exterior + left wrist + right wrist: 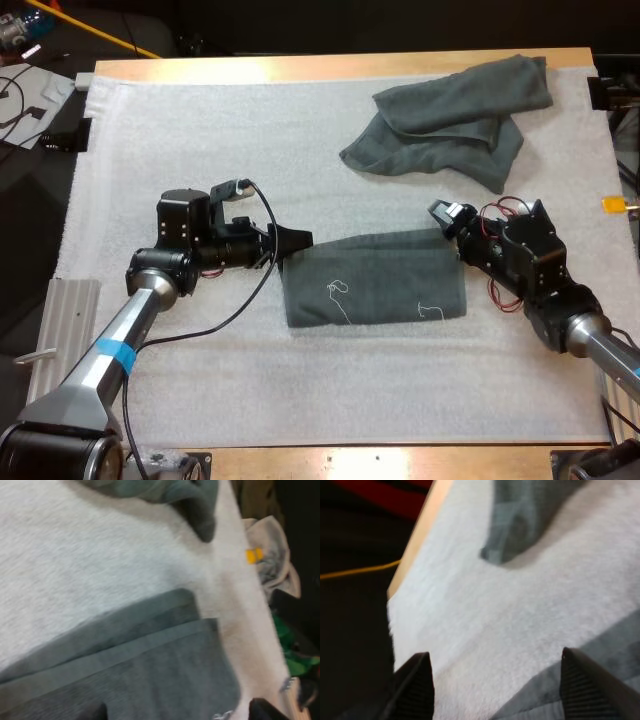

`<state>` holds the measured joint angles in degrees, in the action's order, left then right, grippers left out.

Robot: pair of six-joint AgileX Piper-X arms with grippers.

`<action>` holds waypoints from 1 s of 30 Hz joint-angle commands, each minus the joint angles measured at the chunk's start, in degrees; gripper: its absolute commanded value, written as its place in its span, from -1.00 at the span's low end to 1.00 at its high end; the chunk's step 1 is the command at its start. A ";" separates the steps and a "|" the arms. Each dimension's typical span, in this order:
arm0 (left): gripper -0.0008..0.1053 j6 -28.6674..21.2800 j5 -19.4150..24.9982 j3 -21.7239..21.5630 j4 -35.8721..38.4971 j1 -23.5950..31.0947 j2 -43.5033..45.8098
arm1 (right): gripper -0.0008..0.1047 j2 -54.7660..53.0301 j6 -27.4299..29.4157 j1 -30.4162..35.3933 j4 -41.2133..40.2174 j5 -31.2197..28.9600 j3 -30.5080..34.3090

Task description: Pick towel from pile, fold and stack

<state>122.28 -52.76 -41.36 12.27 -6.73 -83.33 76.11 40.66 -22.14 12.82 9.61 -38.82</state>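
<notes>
High view: folded towel (375,277) lies flat mid-mat (200,130), a bit toward the mat's near edge. Crumpled towel (450,115) sits by the mat's far right corner, well apart from it. My left gripper (298,240) is at the folded towel's far left corner, my right gripper (443,213) at its far right corner.

Left wrist view: my fingers (92,712) stand wide apart, gripping nothing, with the folded towel (150,670) spread between them and the crumpled towel (190,500) beyond.

Right wrist view: fingers (415,685) wide apart, nothing clamped. The folded towel's edge (620,655) is just beside one finger, and the crumpled towel (520,525) is farther off near the tabletop (427,525) edge.
</notes>
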 commanded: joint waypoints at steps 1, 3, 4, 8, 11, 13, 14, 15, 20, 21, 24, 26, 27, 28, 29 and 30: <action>0.10 0.62 -2.71 -1.32 0.58 -0.02 0.51 | 0.05 -1.53 3.47 0.32 0.92 2.99 -0.90; 0.13 0.44 -2.93 -1.53 1.33 0.03 1.72 | 0.04 -2.61 6.42 0.32 -1.24 4.00 -1.54; 0.13 0.25 -2.88 -1.48 1.88 0.08 2.46 | 0.05 -3.24 7.97 0.31 -2.66 4.34 -1.82; 0.12 -1.26 -1.22 -1.30 5.83 0.04 6.55 | 0.05 -6.46 14.86 0.35 -11.15 4.76 -3.37; 0.11 -3.30 1.45 -1.22 9.87 -0.05 10.58 | 0.05 -9.43 20.11 0.39 -19.36 4.20 -4.67; 0.11 -3.89 2.52 -1.21 11.30 -0.06 12.20 | 0.04 -10.59 21.41 0.37 -20.73 3.90 -4.96; 0.11 -3.47 2.00 -1.19 10.66 -0.09 11.79 | 0.04 -10.25 20.56 0.38 -18.64 3.93 -4.75; 0.11 -3.92 2.54 -1.28 11.40 -0.07 12.40 | 0.03 -10.83 20.88 0.45 -18.97 3.90 -4.83; 0.12 -9.12 8.89 -1.32 21.28 -0.17 18.99 | 0.03 -14.58 26.67 0.28 -30.82 2.84 -7.22; 0.12 -10.08 10.12 -1.41 23.42 -0.19 20.47 | 0.03 -15.38 27.91 0.33 -33.79 2.51 -8.06; 0.12 -12.27 12.50 -1.37 28.99 -0.16 24.69 | 0.04 -17.07 30.83 0.23 -41.03 1.53 -10.55; 0.12 -13.03 13.57 -1.38 32.10 -0.17 27.58 | 0.05 -18.13 32.51 0.33 -45.59 0.89 -12.24; 0.12 -13.20 13.91 -1.44 33.52 -0.20 29.06 | 0.05 -18.55 33.38 0.46 -47.89 0.38 -13.10; 0.12 -13.40 14.32 -1.34 34.87 -0.15 30.90 | 0.05 -19.12 34.19 0.41 -50.09 -0.06 -13.77; 0.12 -13.55 14.74 -1.43 36.38 -0.22 32.31 | 0.05 -19.46 34.89 0.30 -52.21 -0.44 -14.54; 0.12 -13.72 15.13 -1.49 37.94 -0.23 33.96 | 0.05 -19.68 35.60 0.45 -53.98 -0.81 -15.36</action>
<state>109.38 -39.11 -42.28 45.84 -6.73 -53.25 57.67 73.24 -22.04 -27.89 9.99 -51.71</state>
